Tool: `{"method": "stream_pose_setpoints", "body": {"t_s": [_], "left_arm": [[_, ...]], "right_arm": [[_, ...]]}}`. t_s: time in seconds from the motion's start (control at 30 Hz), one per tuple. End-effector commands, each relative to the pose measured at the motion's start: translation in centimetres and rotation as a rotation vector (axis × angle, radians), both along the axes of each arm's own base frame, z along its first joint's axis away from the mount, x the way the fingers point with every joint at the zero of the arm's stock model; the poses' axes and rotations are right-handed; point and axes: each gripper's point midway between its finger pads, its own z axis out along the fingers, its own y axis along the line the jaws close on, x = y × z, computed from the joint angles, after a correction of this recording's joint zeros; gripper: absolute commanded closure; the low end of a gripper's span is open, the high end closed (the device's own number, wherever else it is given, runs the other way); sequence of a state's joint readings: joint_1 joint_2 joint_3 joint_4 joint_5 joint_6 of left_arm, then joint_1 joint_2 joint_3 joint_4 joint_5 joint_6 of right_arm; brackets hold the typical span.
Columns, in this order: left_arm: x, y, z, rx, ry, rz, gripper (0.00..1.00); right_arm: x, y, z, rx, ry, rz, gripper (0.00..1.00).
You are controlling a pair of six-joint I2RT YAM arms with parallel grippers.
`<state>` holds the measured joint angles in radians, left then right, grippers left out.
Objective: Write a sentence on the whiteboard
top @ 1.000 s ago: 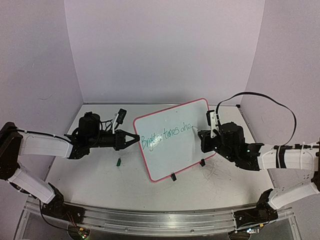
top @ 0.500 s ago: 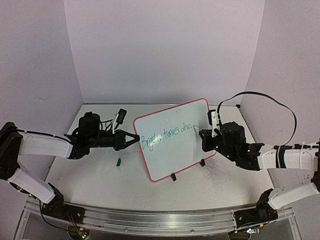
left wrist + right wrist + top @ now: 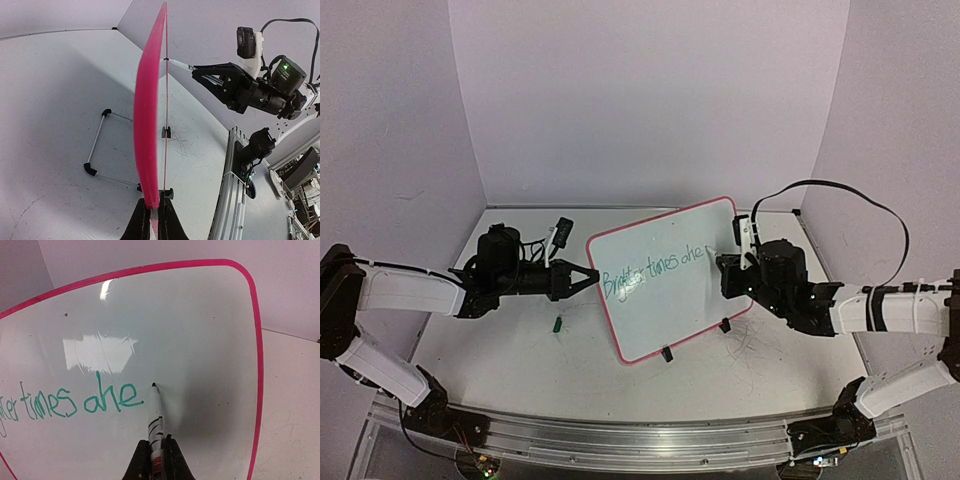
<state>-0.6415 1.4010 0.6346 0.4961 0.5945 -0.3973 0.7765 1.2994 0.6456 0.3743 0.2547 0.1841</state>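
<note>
Three plain, pale lilac walls form a booth: back wall (image 3: 650, 100) at 12 o'clock, left wall (image 3: 380, 120) at 9 o'clock, right wall (image 3: 905, 110) at 3 o'clock. They enclose a white tabletop (image 3: 520, 360) with faint dark scuff marks (image 3: 756, 346) toward 4 o'clock. A ribbed aluminium rail (image 3: 640, 436) runs along the near edge at 6 o'clock. The light is soft and even.

Surface (image 3: 520, 350): white, faint dark scribbles (image 3: 760, 350) at 3 o'clock. Carries the whiteboard (image 3: 670, 310), centre, standing on two black feet (image 3: 666, 354). A small green object (image 3: 558, 323) lies apart at the board's 9 o'clock.
</note>
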Motion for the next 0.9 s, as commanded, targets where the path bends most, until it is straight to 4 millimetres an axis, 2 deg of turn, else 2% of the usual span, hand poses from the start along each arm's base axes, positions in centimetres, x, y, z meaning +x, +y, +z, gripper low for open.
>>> {"method": "stream_pose_setpoints", "body": {"t_s": [0.0, 0.23, 0.47, 0.87], "left_arm": [[0.5, 0.2, 0.7, 0.012, -0.037, 0.017, 1.0], [0.6, 0.2, 0.8, 0.012, -0.037, 0.019, 1.0], [0.6, 0.1, 0.8, 0.011, -0.038, 0.017, 1.0], [0.7, 0.0, 0.8, 0.01, -0.034, 0.014, 1.0]], "right_arm": [[0.7, 1.0, 2.0, 0.037, -0.042, 0.023, 1.0], [0.0, 1.2, 1.5, 0.032, -0.019, 0.057, 1.0], [-0.6, 1.0, 0.2, 0.018, 0.018, 0.072, 1.0], [-1.0, -0.2, -0.8, -0.004, 0.045, 0.029, 1.0]]}}
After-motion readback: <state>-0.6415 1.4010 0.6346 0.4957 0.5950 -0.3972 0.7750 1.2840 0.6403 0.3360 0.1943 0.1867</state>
